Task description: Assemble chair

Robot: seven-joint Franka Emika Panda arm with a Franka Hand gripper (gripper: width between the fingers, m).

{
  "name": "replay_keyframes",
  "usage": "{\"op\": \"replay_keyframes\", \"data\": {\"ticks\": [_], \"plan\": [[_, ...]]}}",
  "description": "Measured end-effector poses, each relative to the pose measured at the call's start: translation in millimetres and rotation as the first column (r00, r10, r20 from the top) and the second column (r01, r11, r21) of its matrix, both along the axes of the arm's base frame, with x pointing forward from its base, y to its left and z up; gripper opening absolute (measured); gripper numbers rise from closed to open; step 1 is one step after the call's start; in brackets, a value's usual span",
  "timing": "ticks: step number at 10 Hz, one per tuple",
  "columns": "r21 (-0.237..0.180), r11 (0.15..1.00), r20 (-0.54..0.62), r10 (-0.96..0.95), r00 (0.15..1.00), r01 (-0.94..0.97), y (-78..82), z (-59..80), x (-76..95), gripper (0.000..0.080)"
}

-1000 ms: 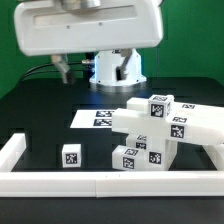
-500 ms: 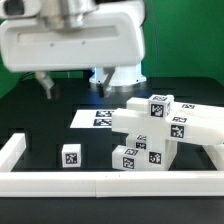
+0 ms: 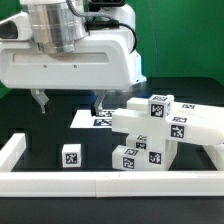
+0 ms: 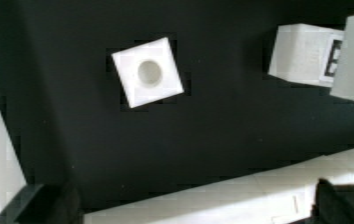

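The chair parts [image 3: 160, 130] are white blocks with black-and-white tags, stacked in a cluster at the exterior view's right. One small tagged cube [image 3: 71, 156] lies apart at the front left. In the wrist view it looks like a white square with an oval hole [image 4: 149, 72], and the edge of the cluster [image 4: 320, 55] also shows. My gripper [image 3: 70, 100] hangs above the table in front of the cube. It is open and empty. Its dark fingertips [image 4: 32, 205] stand wide apart around the gripper's centre [image 4: 188, 205].
The marker board [image 3: 92, 120] lies on the black table, partly hidden behind my gripper. A long white border rail [image 3: 100, 182] runs along the front, with a side piece [image 3: 12, 150] on the left. A white strip [image 4: 245, 195] lies under the fingers.
My gripper has come down and moved toward the exterior view's left, and its fingertips are now lower over the table. The chair parts and the cube have not moved.
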State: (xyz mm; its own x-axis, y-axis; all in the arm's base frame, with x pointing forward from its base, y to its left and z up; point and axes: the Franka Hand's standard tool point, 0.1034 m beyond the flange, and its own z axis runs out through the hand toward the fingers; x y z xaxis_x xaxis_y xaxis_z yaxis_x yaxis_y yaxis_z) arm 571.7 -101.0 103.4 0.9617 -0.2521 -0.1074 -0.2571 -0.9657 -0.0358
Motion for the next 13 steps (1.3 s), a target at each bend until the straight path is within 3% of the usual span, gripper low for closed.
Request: {"op": "replay_keyframes", "data": {"ticks": [1,5,7,13], "plan": [[-0.001,1.0,0.001,0.003,1.0,-0.003,-1.5,-2.4,-0.7,0.0649],[-0.047,0.999,-0.012,-0.004,1.0,0.003,-19.8,-59.7,-22.2,0.0649],[-0.045,0.999,-0.026,-0.007,1.0,0.006,-13.1,-67.9,-25.7,0.0649],[-0.051,0.998,-0.062,-0.023,0.998,0.019,-15.2,-85.3,-39.8,0.0649]]}}
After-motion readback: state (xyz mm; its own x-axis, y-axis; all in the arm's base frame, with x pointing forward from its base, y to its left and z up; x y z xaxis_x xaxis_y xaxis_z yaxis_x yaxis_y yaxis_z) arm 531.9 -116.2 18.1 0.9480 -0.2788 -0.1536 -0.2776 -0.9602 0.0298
